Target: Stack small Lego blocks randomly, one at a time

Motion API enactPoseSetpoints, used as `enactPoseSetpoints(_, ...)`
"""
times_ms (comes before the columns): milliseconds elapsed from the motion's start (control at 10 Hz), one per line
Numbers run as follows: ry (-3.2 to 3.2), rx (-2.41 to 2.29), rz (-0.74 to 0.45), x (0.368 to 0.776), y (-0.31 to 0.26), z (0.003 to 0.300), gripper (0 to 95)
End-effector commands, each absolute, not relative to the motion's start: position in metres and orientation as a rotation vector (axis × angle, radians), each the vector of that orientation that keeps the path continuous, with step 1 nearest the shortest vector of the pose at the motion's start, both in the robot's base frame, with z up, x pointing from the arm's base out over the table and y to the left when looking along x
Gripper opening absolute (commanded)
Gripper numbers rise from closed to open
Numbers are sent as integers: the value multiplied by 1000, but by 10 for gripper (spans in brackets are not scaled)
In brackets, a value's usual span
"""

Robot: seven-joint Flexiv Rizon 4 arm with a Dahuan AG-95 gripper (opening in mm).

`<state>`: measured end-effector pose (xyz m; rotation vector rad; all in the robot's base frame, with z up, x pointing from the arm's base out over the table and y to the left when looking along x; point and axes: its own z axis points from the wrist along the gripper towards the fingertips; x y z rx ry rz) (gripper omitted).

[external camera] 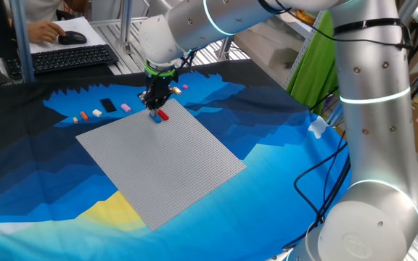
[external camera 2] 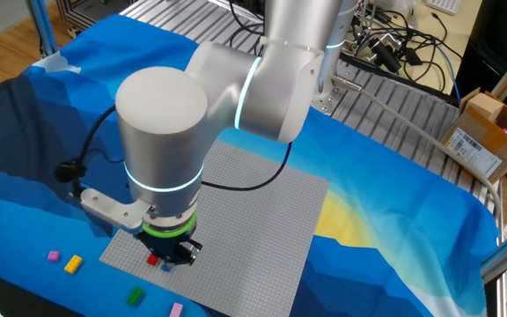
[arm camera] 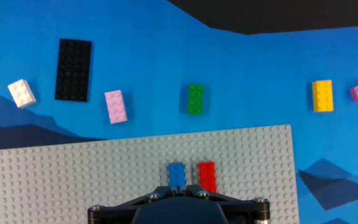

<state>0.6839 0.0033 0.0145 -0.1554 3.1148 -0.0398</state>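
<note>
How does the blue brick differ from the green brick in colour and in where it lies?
The blue brick sits on the grey baseplate beside a red brick; the green brick lies off it, on the blue cloth. Both are small and studded.

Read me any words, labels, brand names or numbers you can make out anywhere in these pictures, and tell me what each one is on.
No text can be read anywhere.
White label on the cardboard box: printed lines, too small and blurred to read.
Keyboard: key legends too small to read.
Lego blocks, grey baseplate, blue cloth: no print visible.
</note>
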Motion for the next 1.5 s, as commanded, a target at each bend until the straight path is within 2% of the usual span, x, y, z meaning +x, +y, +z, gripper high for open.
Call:
enactPoseSetpoints(100,3110,-160,-40,684,4,16,0)
enactPoseSetpoints(500,3128,-166,-41,682,1,25,0)
enactPoseSetpoints(1000,3121,-158,-43,682,4,10,0)
enactPoseSetpoints(1500,3149,-183,-52,676,0,28,0)
